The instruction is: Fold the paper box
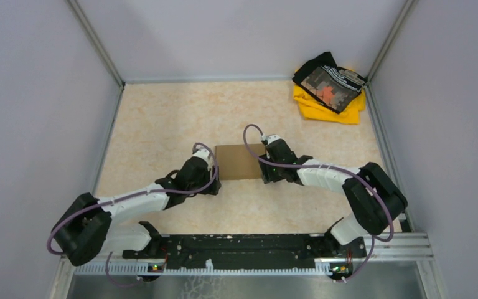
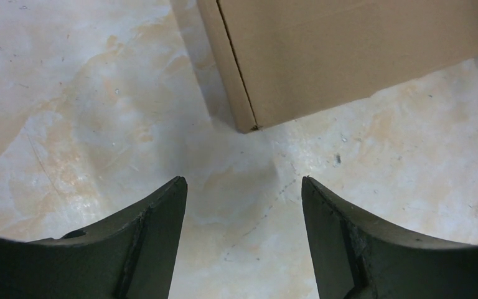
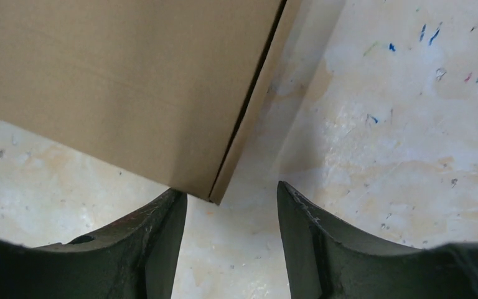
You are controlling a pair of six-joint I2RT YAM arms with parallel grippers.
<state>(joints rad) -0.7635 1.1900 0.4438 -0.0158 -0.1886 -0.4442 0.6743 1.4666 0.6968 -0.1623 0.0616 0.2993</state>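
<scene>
Evidently folded shut, the paper box (image 1: 239, 162) lies just ahead of both tools: the left gripper (image 2: 243, 182) and right gripper (image 3: 231, 189) stand open and empty at its near corners, probably flanking it to square the sides.

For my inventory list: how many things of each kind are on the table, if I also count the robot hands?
Paper box: 1
Cloth pile: 1
Hands: 2 (left hand, right hand)
Total: 4
</scene>
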